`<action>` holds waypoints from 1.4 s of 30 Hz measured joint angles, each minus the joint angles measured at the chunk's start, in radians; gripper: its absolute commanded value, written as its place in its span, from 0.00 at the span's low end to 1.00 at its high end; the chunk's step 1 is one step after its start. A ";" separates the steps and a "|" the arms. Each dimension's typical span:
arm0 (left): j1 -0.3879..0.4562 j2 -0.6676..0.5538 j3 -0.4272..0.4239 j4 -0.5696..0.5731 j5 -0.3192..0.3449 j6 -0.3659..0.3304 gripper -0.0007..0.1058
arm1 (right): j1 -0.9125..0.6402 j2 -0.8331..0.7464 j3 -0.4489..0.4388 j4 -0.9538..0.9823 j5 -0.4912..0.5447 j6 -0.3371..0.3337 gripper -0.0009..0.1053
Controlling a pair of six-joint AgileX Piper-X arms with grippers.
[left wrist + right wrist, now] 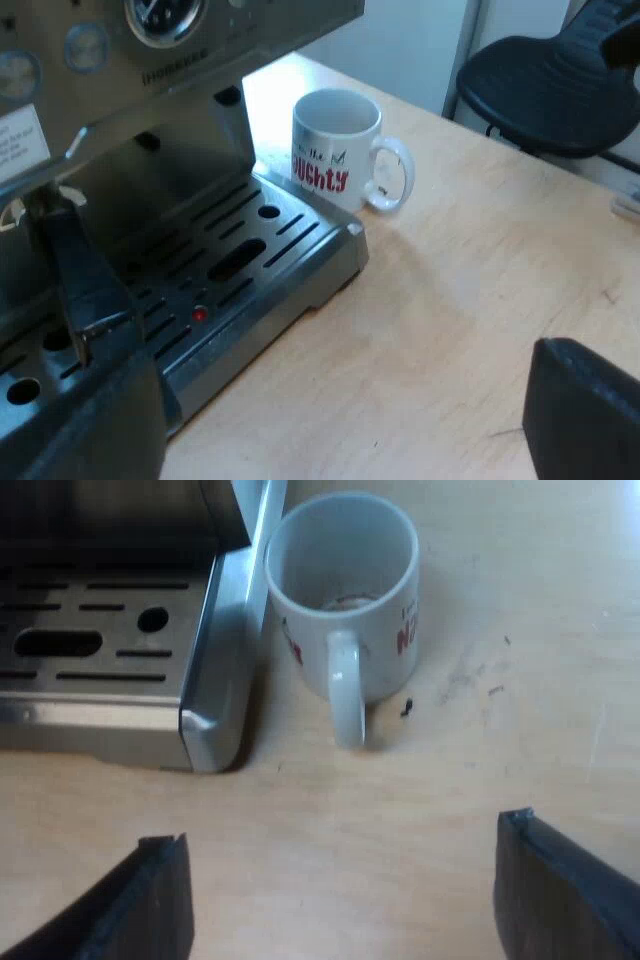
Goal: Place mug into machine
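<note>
white glazed mug (345, 600) stands upright on the pale wood table (480, 780) ahead of the right gripper (345, 885), whose fingers are spread wide, handle toward it, just beside the slotted steel drip tray (100, 645). left gripper (335, 425) is spread too.

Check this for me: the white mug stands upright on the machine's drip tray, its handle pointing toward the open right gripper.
One thing is wrong: the mug stands on the wooden table, beside the drip tray, not on it, as the right wrist view shows. It is upright, with its handle pointing toward the open right gripper.
</note>
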State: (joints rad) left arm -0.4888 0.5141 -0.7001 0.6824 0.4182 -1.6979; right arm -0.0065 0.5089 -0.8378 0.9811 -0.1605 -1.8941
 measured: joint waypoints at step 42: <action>0.000 0.002 0.000 -0.006 0.000 0.000 0.75 | 0.000 0.448 0.148 -0.495 0.000 0.045 0.61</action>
State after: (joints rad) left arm -0.4888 0.5161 -0.7001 0.6768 0.4182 -1.6979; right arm -0.0065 0.9570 -0.6894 0.4856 -0.1604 -1.8492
